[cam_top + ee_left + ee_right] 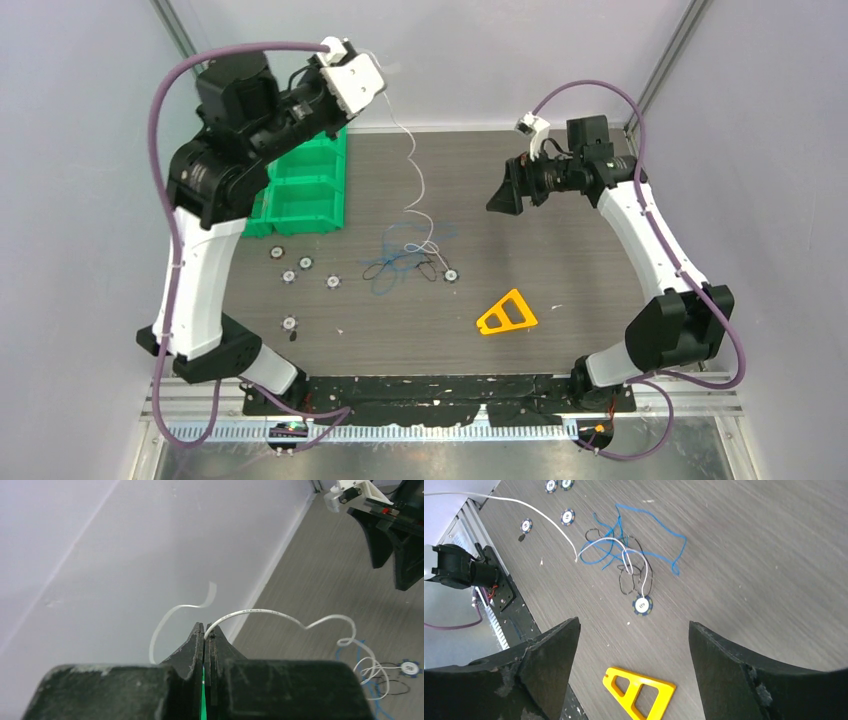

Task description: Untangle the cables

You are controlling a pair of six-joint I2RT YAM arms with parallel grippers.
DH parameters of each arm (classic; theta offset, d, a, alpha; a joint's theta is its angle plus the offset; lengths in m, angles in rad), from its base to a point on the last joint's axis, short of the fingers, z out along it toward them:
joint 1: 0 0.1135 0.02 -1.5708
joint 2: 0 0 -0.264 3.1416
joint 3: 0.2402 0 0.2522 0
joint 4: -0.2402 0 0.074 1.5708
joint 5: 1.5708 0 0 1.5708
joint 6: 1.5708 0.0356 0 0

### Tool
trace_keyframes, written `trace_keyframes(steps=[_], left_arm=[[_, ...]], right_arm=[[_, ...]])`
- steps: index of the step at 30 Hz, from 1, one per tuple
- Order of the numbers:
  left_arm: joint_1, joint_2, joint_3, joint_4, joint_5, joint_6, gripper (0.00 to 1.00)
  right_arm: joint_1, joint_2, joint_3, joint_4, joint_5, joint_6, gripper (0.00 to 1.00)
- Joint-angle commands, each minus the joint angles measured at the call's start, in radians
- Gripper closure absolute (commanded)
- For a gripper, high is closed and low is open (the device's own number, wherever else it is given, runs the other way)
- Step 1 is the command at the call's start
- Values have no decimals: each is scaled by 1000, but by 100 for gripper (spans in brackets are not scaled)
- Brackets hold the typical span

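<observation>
Left wrist view: L end effector (204, 630) pressed together, pinching white cable (260, 611) close to one end; a short tail curls off past the pinch.
L arm: high over far-left corner of counter (570, 260), above green bins (305, 195).
White cable: hangs in a wavy line from the pinch down to mid-counter; lower part loops thru the tangle (405, 255).
Tangle: blue cable (664, 522) + black cable (621, 585) lie flat at approx counter centre, w/ white loops crossing both. Other colours: can't tell.
R end effector (633, 625): spread wide, holds nothing, in the air toward far-right corner, facing the tangle.
Step (judged): drawing the white cable out of the pile.
How: lift slow, up + toward far edge, and watch whether blue & black rise w/ it. If they do, bring R end effector down to pin them against the counter just beside the white crossing, then pull on. No yanking: such thin wire could slip from the pinch or cinch into a knot.
Clutter: chip (642, 605) sits at or just beside the white loop's low end, so it may get dragged. Yellow triangle (505, 315) lies toward near edge, well apart, no issue.
</observation>
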Motion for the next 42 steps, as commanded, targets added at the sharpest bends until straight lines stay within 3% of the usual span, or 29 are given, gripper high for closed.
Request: trace_keyframes(steps=[1,5,12,15,19,21,23,24,26,28,30,33,37,39,42], left_arm=[[16,49,-17,47,21,-170,100],[42,65,-9,85,60,-308,100],[89,88,16,164,61,-445,100],[115,86,20,186,72,-478,100],[128,83,24,184,71,-495,100],[139,79,19,188,64,-507,100],[158,79,19,187,58,-528,100],[169,78,18,184,51,-539,100],[196,77,10,170,28,-558,100],[240,72,-18,145,28,-588,100],[303,56,-97,122,88,-645,100],[393,10,-310,108,373,-639,100],[425,-80,-614,128,726,-537,99],[412,-136,-728,187,798,-531,96],[370,-170,-852,291,790,-537,96]], right_arm=[[59,-17,67,84,-20,26,14],[143,-7,64,169,-33,58,11],[326,58,-30,501,44,215,7],[338,141,-65,642,166,298,7],[357,250,-53,732,171,426,9],[381,304,-39,748,171,455,13],[389,354,-28,783,144,502,31],[390,367,-26,805,138,518,54],[391,380,-14,817,117,541,83],[386,344,11,808,80,544,93],[384,295,51,816,24,577,94],[385,230,121,888,-36,730,95],[383,162,145,976,-47,834,95],[383,147,138,988,-46,858,95],[385,137,120,1033,-59,913,95]])
